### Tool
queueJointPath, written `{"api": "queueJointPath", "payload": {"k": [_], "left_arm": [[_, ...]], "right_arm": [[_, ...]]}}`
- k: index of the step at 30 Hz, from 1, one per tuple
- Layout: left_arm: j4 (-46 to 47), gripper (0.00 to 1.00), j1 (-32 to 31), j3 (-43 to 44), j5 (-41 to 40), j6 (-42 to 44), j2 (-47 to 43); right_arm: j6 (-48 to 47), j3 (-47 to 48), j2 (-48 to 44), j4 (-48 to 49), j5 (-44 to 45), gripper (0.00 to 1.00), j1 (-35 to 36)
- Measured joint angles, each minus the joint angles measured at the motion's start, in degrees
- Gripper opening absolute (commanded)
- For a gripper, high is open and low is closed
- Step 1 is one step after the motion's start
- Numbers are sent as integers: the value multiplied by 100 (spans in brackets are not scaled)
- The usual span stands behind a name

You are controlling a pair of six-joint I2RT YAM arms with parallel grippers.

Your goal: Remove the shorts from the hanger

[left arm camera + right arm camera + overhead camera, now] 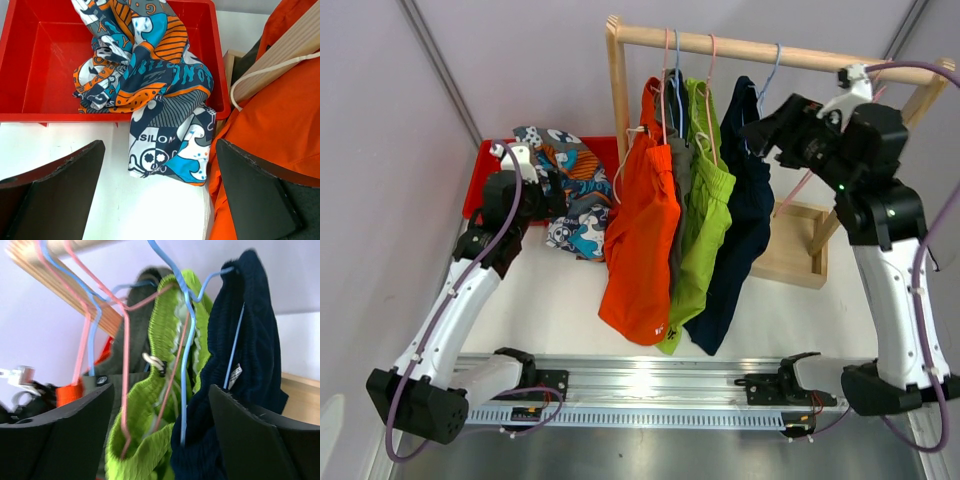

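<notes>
Orange shorts [642, 235], grey shorts [680, 150], lime green shorts [705, 215] and dark navy shorts [745, 190] hang on wire hangers from a wooden rail [770, 50]. The printed blue/orange/white shorts [570, 190] lie in a red bin [485, 165], one leg draped over its front edge [170, 145]. My left gripper [159, 192] is open and empty, above the table just in front of that leg. My right gripper [160, 425] is open, high by the rail, facing the green shorts [150, 440] and navy shorts [250, 355], touching neither.
The rack has a wooden upright [617, 100] on the left and a wooden base [798, 250] on the right. The orange shorts [280, 115] hang close to my left gripper's right finger. The arms' metal rail [650, 385] runs along the near table edge.
</notes>
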Motion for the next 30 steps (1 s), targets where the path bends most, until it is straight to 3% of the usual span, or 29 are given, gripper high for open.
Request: {"api": "queueJointPath", "payload": {"k": [3,6,9,10,12,19,23,30], "left_arm": [[55,99,-4,0,37,-2,-31],[76,99,-7,-15,52,-2,-68],[107,99,-7,-72,66,-2,-142],[107,99,-7,-92,68,-2,-170],[114,99,-9,-96,70,-2,-197],[92,99,-319,-74,13,118,-256],[-243,99,-1823,533,-498,463,-236],[-483,99,-4669,2726,-1075,811,190]], "right_arm": [[-103,0,345,4,275,73,155],[-201,-2,551,9,511,57,190],[-280,-2,597,26,651,35,199],[-306,-2,597,46,704,18,201],[-356,2,597,111,761,0,219],[-455,4,601,160,885,0,289],[-470,24,540,105,1139,0,315],[-260,184,87,-330,2208,0,398]]}}
